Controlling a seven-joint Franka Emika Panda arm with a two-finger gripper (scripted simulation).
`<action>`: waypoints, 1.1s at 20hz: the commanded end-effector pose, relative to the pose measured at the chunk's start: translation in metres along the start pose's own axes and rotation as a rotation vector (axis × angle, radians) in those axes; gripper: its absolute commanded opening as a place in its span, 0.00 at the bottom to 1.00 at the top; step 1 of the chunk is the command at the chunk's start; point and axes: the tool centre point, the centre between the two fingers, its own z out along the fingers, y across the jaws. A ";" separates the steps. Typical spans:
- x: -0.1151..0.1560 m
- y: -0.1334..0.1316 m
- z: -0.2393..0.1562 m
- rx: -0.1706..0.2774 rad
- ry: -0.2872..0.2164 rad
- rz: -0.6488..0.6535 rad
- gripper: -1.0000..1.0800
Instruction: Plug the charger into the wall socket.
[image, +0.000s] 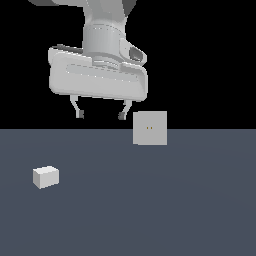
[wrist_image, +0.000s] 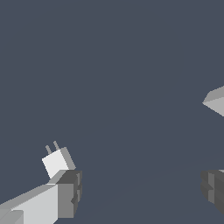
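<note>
The charger (image: 46, 177) is a small off-white block lying on the dark grey floor at the exterior view's left. In the wrist view the charger (wrist_image: 56, 161) shows two short prongs pointing away from it, partly behind one finger. The wall socket (image: 150, 128) is an upright light-grey square panel with two tiny yellowish holes at its centre. Only a corner of the wall socket (wrist_image: 216, 101) shows in the wrist view. My gripper (image: 100, 115) hangs open and empty, high above the floor, to the left of the socket and well above the charger.
The dark grey floor (image: 150, 210) spreads across the lower half of the exterior view, with a black background behind it. The gripper's fingers (wrist_image: 70, 192) frame the wrist view's edges.
</note>
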 end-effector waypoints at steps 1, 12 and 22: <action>-0.001 -0.015 0.009 0.014 0.024 -0.069 0.96; -0.015 -0.073 0.043 0.076 0.117 -0.341 0.96; -0.027 -0.103 0.062 0.110 0.165 -0.486 0.96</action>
